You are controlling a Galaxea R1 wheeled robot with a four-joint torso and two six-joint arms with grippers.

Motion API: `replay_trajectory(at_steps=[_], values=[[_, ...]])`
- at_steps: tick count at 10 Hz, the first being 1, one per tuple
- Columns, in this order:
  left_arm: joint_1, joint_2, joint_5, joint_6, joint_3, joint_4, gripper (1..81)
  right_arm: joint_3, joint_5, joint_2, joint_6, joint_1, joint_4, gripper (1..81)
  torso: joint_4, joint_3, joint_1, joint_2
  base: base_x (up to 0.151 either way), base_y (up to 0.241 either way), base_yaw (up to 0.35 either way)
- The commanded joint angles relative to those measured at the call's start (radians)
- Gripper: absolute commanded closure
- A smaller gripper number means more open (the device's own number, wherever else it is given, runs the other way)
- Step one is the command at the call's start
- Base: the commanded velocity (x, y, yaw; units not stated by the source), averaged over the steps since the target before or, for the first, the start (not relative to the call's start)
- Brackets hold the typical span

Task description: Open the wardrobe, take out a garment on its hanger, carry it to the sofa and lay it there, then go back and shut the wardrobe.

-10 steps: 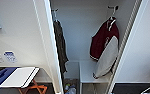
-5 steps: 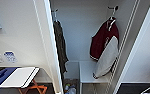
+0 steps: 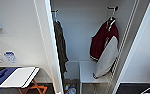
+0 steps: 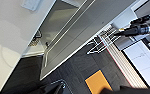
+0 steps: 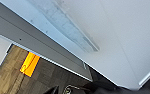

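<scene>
Wardrobe [image 3: 73,30]: you are facing it with both doors swung wide, the white inside in plain sight.
Left door [image 3: 49,47]: it stands edge-on to you, at the left of the wardrobe opening.
Garment [image 3: 102,40]: the maroon jacket hangs on its hanger from a hook high at the right of the wardrobe interior, white sleeve [image 3: 106,58] drooping down to the white shelf [image 3: 91,72] below it.
Dark garment [image 3: 60,47]: a long olive-brown piece hangs at the left of the interior, just inside the left door.
Folding stand [image 3: 21,77]: you see a white-topped stand on orange legs, left of the wardrobe, near the floor.
Floor: dark carpet tiles with one orange tile [image 4: 98,81] lie near the foot of the wardrobe.
Grippers: you cannot tell whether either claw is spread or pressed together.
</scene>
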Motion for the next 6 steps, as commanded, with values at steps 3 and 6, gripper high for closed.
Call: replay_trajectory(at_steps=[3,6], values=[[0.017,0.113,-0.015,-0.005,-0.195,0.008,1.0,-0.146,-0.019,0.04,0.003,-0.013,0.018,1.0,0.0,0.0,0.0,0.0,0.0,0.0,0.0],[0.045,0.189,-0.015,-0.005,-0.297,0.006,1.0,-0.292,0.01,0.161,0.003,-0.11,0.019,1.0,0.0,0.0,-0.001,0.0,0.0,0.0,0.0]])
